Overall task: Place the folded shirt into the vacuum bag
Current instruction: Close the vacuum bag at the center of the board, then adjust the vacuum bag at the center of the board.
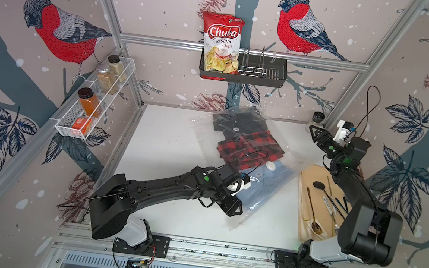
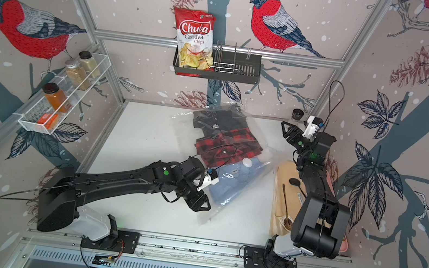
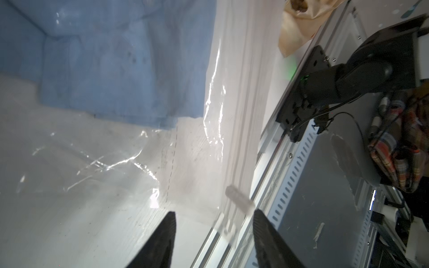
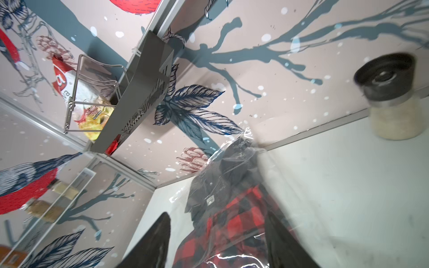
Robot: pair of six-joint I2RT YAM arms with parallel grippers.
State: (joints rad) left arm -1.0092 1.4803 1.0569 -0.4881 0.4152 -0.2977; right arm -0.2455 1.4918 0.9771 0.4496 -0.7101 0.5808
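While the bag [image 1: 286, 162] lies on the bench [image 1: 163, 147] with the blue shirt [image 1: 266, 182] inside at its near end, left jaws stand wide and empty at the bag's near corner, just beside that shirt. Right jaws wide, empty, raised clear off the bag's far-right side.

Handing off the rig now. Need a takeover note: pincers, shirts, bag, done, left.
Left pincer: open, empty, at the near edge of the bag.
Right pincer: open, empty, raised near the back right corner.
The bag lies on the table holding the black shirt, plaid shirt and blue shirt.
Done: shirts are in.
Left: no loose shirt in view; seal state unclear.
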